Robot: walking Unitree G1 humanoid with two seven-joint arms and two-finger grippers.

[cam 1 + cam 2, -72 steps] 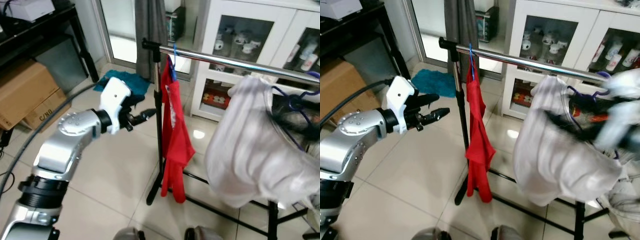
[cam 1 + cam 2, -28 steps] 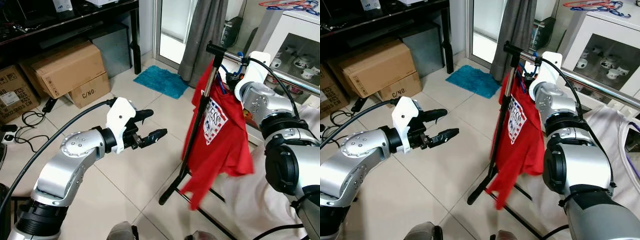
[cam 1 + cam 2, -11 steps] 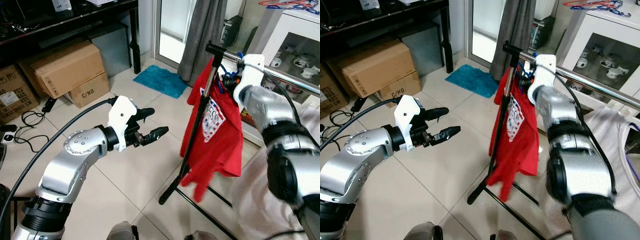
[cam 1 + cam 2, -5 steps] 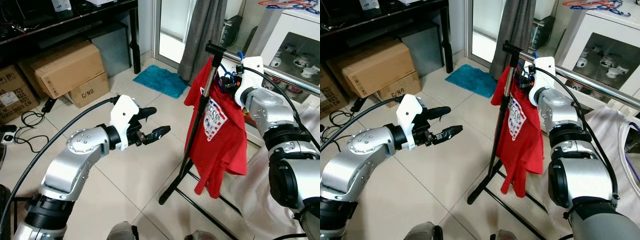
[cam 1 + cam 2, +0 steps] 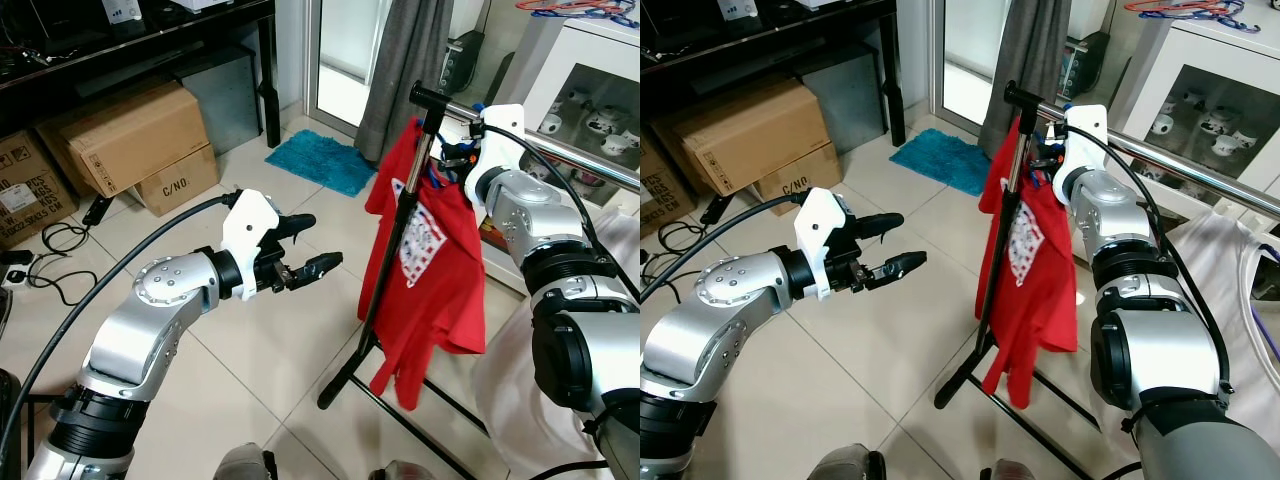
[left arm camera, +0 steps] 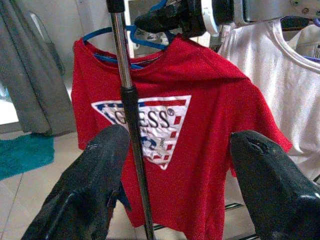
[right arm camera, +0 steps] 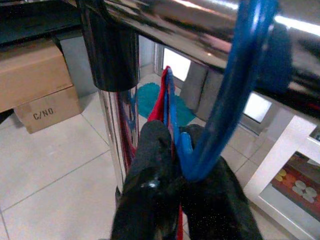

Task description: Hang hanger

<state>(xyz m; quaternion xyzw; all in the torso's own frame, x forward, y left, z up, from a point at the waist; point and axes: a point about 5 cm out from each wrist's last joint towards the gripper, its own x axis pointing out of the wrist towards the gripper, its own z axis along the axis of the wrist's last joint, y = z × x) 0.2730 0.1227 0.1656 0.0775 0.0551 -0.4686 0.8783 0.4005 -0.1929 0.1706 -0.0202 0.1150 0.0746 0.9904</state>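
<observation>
A red T-shirt [image 5: 425, 260] with a printed logo hangs on a blue hanger [image 7: 235, 90] whose hook curves over the chrome rail [image 5: 590, 165] near the rail's left end. My right gripper [image 7: 174, 135] is up at that spot, shut on the blue hanger just below the rail, beside the rack's upright pole [image 5: 385, 260]. My left gripper [image 5: 318, 243] is held out to the left of the rack at mid height, open and empty, facing the shirt [image 6: 185, 100] from a short distance.
A white shirt [image 5: 1240, 300] hangs further right on the rail. Cardboard boxes [image 5: 130, 135] stand at the left under a dark table. A teal mat [image 5: 323, 160], a grey curtain [image 5: 410, 60] and a white glass-door cabinet [image 5: 590, 80] are behind. The rack's black legs [image 5: 345, 385] spread over the tiled floor.
The red shirt sways under the rail and now hangs a little more to the left. My right gripper stays on the hanger at the rail's end. The left arm has hardly moved.
</observation>
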